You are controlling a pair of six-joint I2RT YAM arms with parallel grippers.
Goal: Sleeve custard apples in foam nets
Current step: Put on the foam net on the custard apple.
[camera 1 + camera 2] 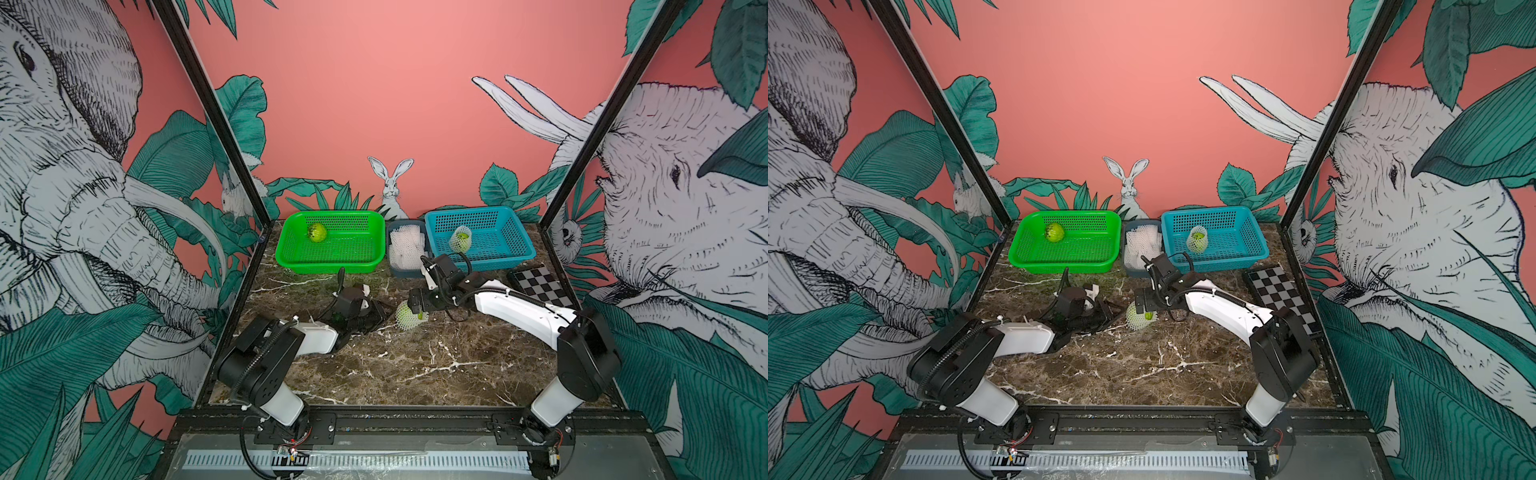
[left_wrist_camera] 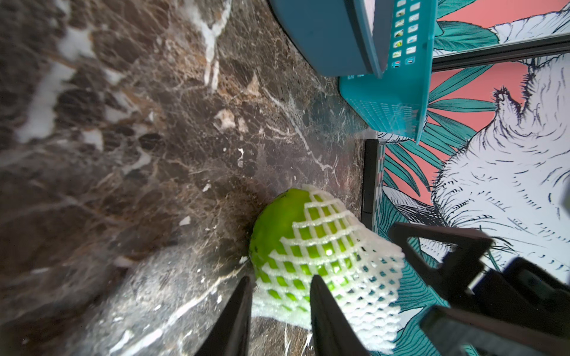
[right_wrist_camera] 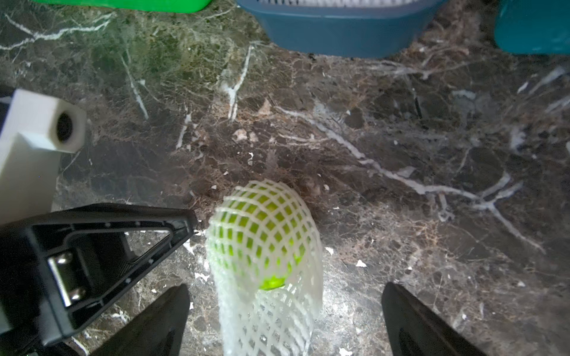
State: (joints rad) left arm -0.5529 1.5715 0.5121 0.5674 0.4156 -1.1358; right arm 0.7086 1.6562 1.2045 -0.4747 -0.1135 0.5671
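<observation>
Right wrist view has the right gripper (image 3: 285, 286) spread wide astride a foam net (image 3: 271, 323) covering most of a green custard apple (image 2: 277, 215) on the marble table (image 3: 401, 138); whether the left gripper (image 2: 280, 279) pinches the net's edge we cannot tell. Behind, a green basket (image 1: 332, 266) holds a bare fruit (image 1: 317, 232), a blue basket (image 1: 498, 259) a netted fruit (image 1: 460, 239), a grey tub (image 1: 405, 272) spare nets (image 1: 406, 245), before pink jungle walls (image 1: 374, 104).
</observation>
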